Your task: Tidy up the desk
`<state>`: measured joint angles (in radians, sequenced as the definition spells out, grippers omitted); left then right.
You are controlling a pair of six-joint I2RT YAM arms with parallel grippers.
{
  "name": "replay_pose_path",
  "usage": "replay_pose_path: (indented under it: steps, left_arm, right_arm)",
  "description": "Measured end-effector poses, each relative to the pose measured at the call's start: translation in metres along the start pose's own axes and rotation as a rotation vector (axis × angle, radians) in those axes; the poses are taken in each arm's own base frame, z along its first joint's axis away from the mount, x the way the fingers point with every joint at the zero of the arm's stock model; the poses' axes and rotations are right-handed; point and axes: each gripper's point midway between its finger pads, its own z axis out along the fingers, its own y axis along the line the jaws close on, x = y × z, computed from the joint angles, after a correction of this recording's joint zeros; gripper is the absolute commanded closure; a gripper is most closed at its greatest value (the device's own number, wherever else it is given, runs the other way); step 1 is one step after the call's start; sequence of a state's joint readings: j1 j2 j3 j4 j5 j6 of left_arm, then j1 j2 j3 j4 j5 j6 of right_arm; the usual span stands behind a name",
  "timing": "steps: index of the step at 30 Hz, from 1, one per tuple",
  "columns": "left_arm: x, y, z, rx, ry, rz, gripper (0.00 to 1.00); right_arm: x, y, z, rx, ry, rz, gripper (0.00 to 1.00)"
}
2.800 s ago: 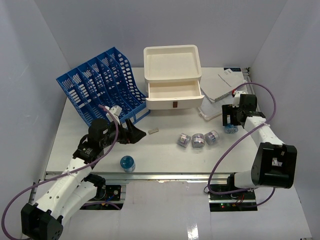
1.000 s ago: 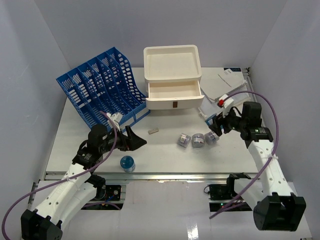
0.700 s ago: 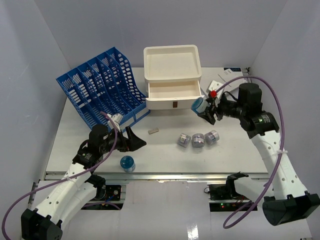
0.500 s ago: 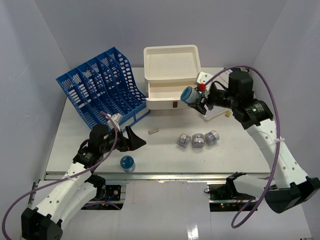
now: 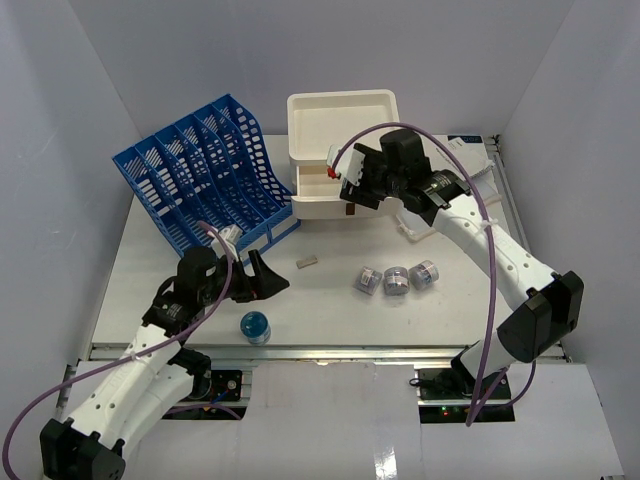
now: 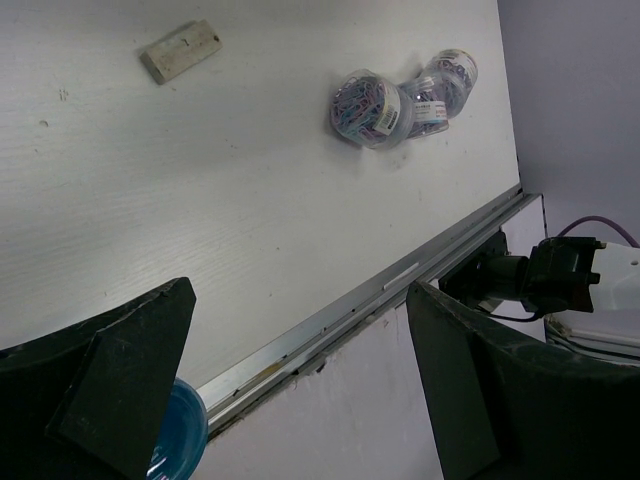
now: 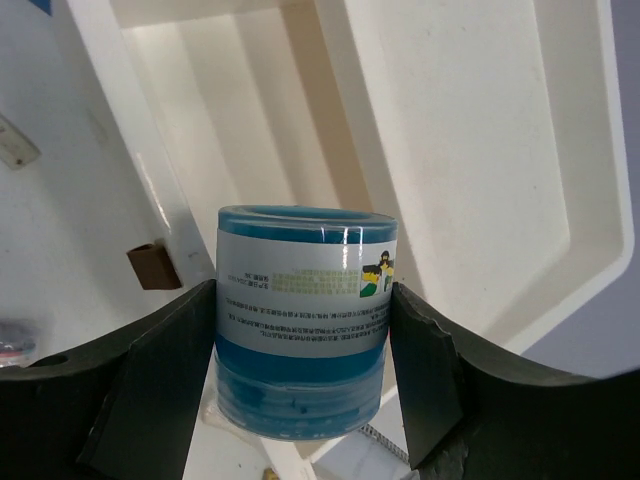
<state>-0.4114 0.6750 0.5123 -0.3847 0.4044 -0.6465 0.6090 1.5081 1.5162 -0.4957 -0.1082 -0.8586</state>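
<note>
The desk (image 5: 330,300) is a white tabletop with a silver rail (image 5: 330,350) at its near edge. My right gripper (image 5: 352,182) is shut on a blue round tub with a white label (image 7: 305,320). It holds the tub over the open drawer (image 5: 345,190) of the cream drawer box (image 5: 345,128); the drawer's inside (image 7: 250,140) shows behind the tub. My left gripper (image 5: 265,278) is open and empty, low over the desk's front left. A second blue tub (image 5: 255,326) stands just in front of it and shows beside its finger (image 6: 178,440).
Three clear jars of coloured clips (image 5: 396,279) lie in a row at centre front and also show in the left wrist view (image 6: 372,105). A small grey block (image 5: 307,263) lies left of them. A blue file rack (image 5: 205,170) stands back left. Papers (image 5: 455,165) lie back right.
My right arm has lifted the blue tub from the desk's right side and carried it left to over the open drawer. The left arm has hardly moved.
</note>
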Motion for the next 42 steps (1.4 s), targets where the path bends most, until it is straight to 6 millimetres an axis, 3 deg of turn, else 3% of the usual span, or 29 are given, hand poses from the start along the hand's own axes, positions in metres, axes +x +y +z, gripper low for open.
replay_pose_path:
  steps: [3, 8, 13, 14, 17, 20, 24, 27, 29, 33, 38, 42]
  left_arm:
    - [0.001, 0.001, -0.001, -0.007, 0.001, 0.000, 0.02]
    - [0.004, 0.001, -0.004, -0.011, 0.006, -0.004, 0.02]
    - [0.005, 0.003, -0.011, -0.034, -0.003, -0.033, 0.02]
    - [0.004, 0.004, -0.013, -0.050, -0.006, -0.047, 0.02]
    - [-0.001, 0.006, -0.019, -0.109, -0.018, -0.100, 0.02]
    - [-0.002, 0.011, -0.023, -0.167, -0.025, -0.169, 0.02]
    - [0.010, 0.026, -0.027, -0.270, 0.003, -0.286, 0.02]
    - [0.026, 0.039, -0.032, -0.361, 0.046, -0.375, 0.02]
    - [0.035, 0.046, -0.036, -0.410, 0.071, -0.417, 0.02]
    - [0.047, 0.053, -0.045, -0.480, 0.110, -0.467, 0.02]
    - [0.052, 0.053, -0.047, -0.519, 0.159, -0.482, 0.02]
    - [0.057, 0.058, -0.043, -0.568, 0.225, -0.489, 0.02]
  right_arm:
    - [0.004, -0.008, -0.002, 0.032, 0.031, -0.034, 0.71]
    - [0.014, -0.014, 0.000, 0.052, 0.082, -0.071, 0.37]
    - [0.026, -0.015, 0.006, 0.048, 0.121, -0.087, 0.13]
    - [0.027, -0.015, 0.006, 0.049, 0.124, -0.087, 0.03]
    - [0.026, -0.020, 0.004, 0.056, 0.114, -0.079, 0.10]
    - [0.022, -0.022, -0.001, 0.042, 0.088, -0.055, 0.10]
    - [0.011, -0.021, -0.014, 0.006, 0.021, -0.008, 0.10]
    - [-0.005, -0.012, -0.035, -0.048, -0.073, 0.035, 0.09]
    - [-0.015, 0.004, -0.056, -0.084, -0.154, 0.054, 0.08]
    - [-0.019, 0.063, -0.096, -0.207, -0.284, 0.084, 0.07]
    - [0.019, 0.148, -0.107, -0.390, -0.307, 0.174, 0.07]
    - [0.045, 0.178, -0.105, -0.455, -0.283, 0.256, 0.07]
